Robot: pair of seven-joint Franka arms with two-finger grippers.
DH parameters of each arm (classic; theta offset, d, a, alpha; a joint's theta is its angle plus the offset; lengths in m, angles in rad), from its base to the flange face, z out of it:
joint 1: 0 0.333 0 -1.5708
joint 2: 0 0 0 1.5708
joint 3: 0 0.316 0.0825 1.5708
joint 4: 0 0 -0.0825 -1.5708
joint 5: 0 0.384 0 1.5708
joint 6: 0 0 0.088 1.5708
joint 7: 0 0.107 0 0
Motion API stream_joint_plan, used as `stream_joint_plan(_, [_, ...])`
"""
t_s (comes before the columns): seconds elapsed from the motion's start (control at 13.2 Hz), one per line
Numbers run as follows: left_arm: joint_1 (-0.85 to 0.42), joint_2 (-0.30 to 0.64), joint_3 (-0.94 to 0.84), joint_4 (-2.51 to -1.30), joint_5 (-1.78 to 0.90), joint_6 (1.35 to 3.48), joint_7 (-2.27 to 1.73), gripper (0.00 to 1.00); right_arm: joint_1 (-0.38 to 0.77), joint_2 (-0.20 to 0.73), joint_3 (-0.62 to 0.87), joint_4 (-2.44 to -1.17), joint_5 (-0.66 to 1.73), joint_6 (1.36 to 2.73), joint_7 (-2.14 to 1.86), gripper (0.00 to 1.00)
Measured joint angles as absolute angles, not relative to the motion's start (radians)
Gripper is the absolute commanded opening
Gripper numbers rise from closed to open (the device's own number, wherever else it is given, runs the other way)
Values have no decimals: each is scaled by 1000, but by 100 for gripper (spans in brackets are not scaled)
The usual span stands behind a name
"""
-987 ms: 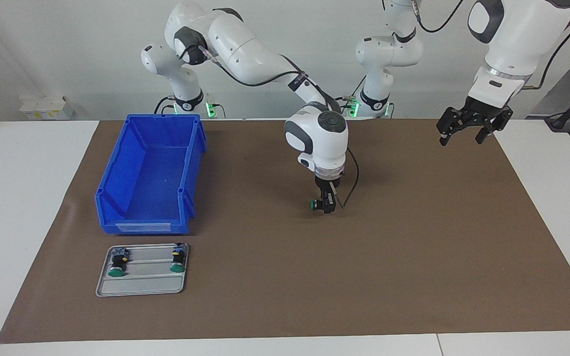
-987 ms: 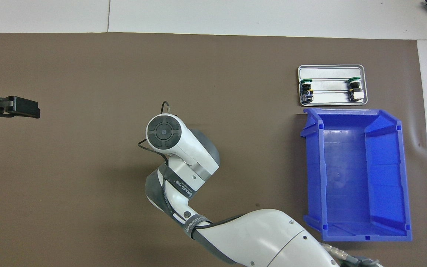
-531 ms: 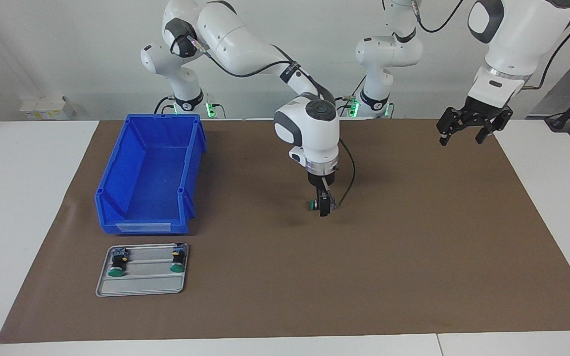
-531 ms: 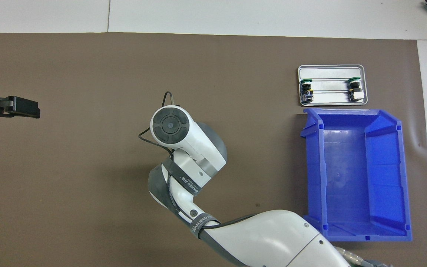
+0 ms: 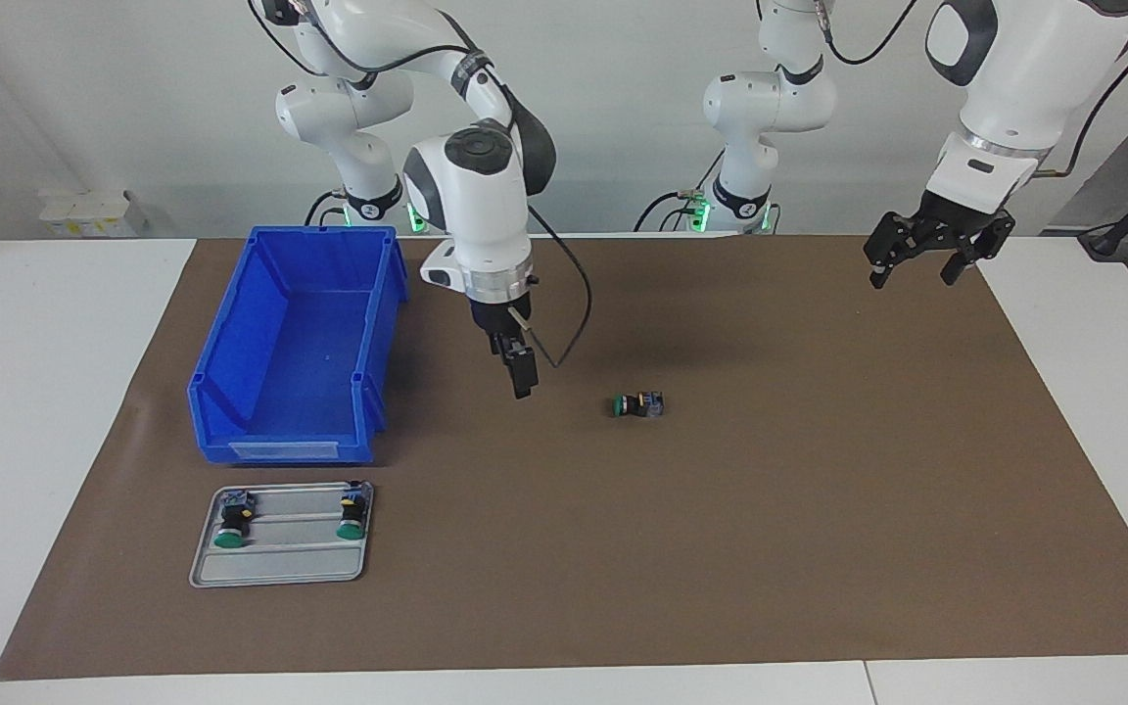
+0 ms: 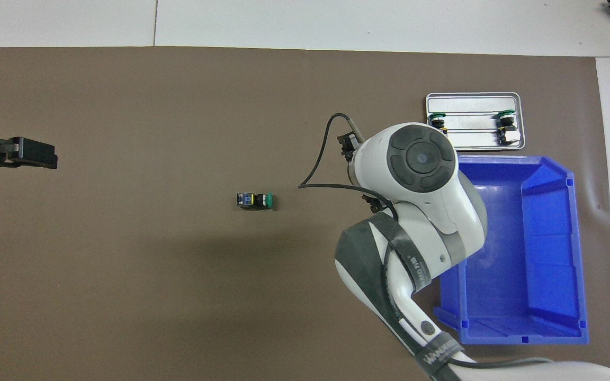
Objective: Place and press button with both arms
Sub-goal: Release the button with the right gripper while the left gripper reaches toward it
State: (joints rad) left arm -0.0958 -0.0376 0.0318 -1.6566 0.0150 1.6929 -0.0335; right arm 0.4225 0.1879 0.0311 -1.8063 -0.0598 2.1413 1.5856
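Note:
The button lies on its side on the brown mat near the table's middle, its green cap toward the right arm's end, with nothing touching it. My right gripper hangs open and empty above the mat, between the button and the blue bin. In the overhead view the right arm's wrist covers most of that gripper. My left gripper waits open and empty, raised over the mat's edge at the left arm's end.
A blue bin with nothing in it stands toward the right arm's end. Farther from the robots than the bin lies a grey tray with two more buttons on it.
My right gripper has let go of the button on the mat, then risen and swung toward the blue bin. The left arm has not moved.

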Motion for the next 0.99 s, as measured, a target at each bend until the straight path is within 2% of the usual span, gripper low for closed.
stream_joint_plan(0.46, [-116, -38, 9, -1657, 15, 1693, -32, 100, 213, 27, 29, -1892, -16, 1965, 911, 100])
stream_joint_plan(0.68, [-144, -38, 4, -1657, 15, 1696, -11, 100, 136, -7, 29, -1892, -15, 1916, 618, 100])
stream_joint_plan(0.99, [-168, -40, -2, -1677, -7, 1726, 292, 100, 79, -31, 27, -1869, -15, 1858, 380, 100])
